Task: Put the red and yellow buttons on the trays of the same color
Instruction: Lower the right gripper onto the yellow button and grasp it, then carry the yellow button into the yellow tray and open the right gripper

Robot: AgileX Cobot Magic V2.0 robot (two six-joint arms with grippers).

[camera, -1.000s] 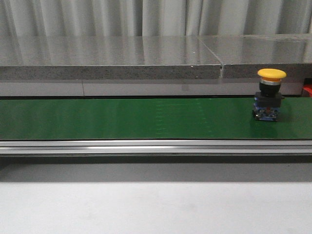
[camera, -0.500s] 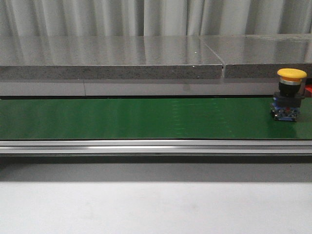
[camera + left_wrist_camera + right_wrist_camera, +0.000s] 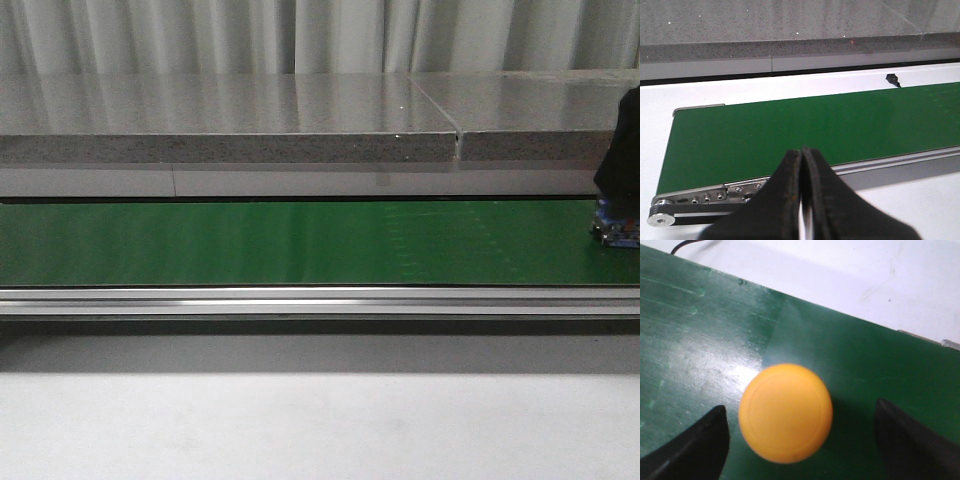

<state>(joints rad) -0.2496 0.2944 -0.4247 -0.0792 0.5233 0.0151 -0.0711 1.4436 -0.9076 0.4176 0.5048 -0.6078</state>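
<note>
A yellow button with a round yellow cap [image 3: 785, 412] stands on the green conveyor belt [image 3: 700, 340]. My right gripper [image 3: 800, 407] is open, one dark finger [image 3: 695, 445] on each side of the cap, not touching it. In the front view the right gripper [image 3: 624, 150] is a dark shape at the far right edge. It hides the cap, and only the button's blue base [image 3: 617, 233] shows. My left gripper [image 3: 801, 155] is shut and empty, over the belt's near rail at its end [image 3: 695, 197]. No red button or tray is in view.
The green belt [image 3: 300, 243] runs across the front view, with a metal rail [image 3: 300, 300] along its near side and a grey stone ledge [image 3: 230, 120] behind. A small black part [image 3: 893, 79] lies on the white surface beyond the belt.
The yellow button has ridden the belt rightward to the edge of the front view. My right gripper has come in over it and now covers its cap.
</note>
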